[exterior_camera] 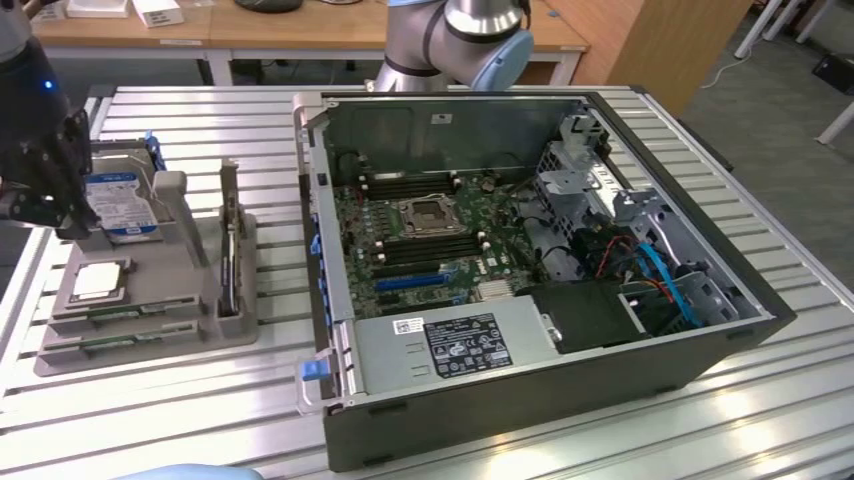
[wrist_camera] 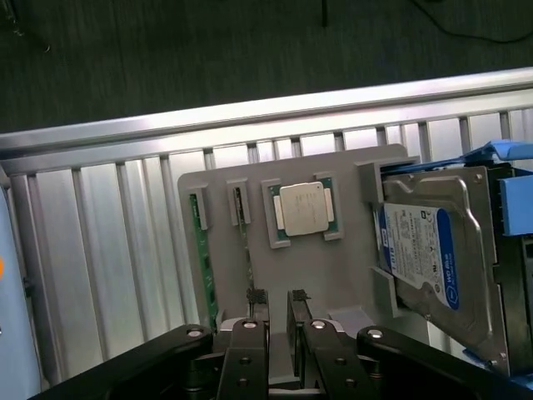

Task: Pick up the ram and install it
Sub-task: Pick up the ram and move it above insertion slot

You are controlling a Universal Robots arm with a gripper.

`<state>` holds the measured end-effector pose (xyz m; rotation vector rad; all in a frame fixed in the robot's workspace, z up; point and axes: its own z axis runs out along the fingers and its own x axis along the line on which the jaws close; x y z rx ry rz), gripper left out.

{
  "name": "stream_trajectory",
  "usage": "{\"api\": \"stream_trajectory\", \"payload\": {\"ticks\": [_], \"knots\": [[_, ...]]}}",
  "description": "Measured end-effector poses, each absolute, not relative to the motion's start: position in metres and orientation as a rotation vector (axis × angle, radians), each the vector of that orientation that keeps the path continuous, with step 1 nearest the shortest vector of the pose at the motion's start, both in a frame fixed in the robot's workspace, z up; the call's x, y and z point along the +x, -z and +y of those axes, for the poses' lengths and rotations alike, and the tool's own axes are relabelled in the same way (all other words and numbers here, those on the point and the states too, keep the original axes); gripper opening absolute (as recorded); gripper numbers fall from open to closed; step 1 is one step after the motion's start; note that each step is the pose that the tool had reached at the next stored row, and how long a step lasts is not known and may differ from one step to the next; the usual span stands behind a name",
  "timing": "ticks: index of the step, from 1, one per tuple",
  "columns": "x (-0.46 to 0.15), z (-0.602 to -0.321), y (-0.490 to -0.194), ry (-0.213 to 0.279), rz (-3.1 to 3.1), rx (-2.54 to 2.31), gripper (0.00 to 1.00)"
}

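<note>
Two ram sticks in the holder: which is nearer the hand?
The ram stick in the slot next to the processor; the hand is at its end. The other stick sits one slot further out, by the edge of the holder.

Shiny ribbed metal table [exterior_camera: 160, 420]; matt, seemingly plastic grey holder [exterior_camera: 167, 280].

No lettering can be read. The silver hard drive [wrist_camera: 470, 250] bears a blue-and-white label [wrist_camera: 412, 250]. The grey metal power supply box [exterior_camera: 394, 368] bears a black label [exterior_camera: 463, 345] and a small white sticker [exterior_camera: 407, 325]. Print on all 3 is illegible.
</note>
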<state>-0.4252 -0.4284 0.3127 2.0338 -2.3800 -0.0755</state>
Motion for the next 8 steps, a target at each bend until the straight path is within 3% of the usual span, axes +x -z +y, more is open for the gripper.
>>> {"api": "stream_trajectory", "payload": {"ticks": [8], "knots": [[-0.425, -0.441, -0.312, 0.072, -2.357, 2.064, 0.24]]}}
